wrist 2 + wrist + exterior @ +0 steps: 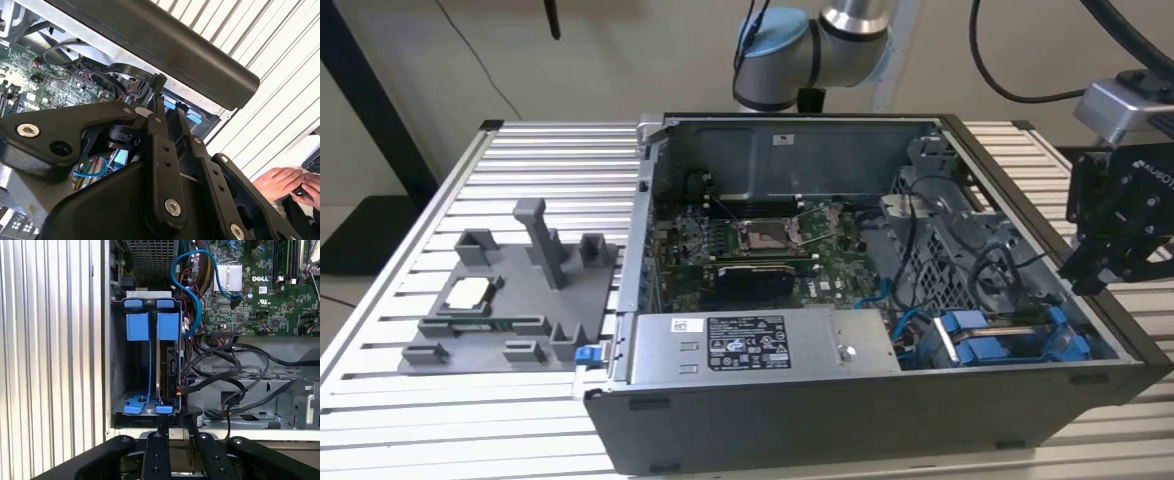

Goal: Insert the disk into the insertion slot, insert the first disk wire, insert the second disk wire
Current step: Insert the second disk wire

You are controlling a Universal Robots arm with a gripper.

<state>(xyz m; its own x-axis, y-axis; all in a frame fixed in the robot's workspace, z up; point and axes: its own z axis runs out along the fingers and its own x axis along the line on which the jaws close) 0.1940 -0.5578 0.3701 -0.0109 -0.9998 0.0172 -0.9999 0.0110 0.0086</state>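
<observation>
1. The gripper (176,426) hangs just outside the computer case, fingers (155,452) a little apart and gripping nothing
2. Straight ahead of it, past the case wall (135,432), the disk (169,370) stands on edge in its blue carrier (168,326) inside the drive cage (116,390)
3. Black cables (225,362) and a blue cable (192,300) crowd beside the disk; a reach for a plug could snag a loop
4. A low approach could strike the wall
5. Whether the disk is fully home cannot be told; pressing a plug against it half-seated could skew it
6. A person's hands (282,182) rest near the gripper, likely within reach of a wide swing
</observation>
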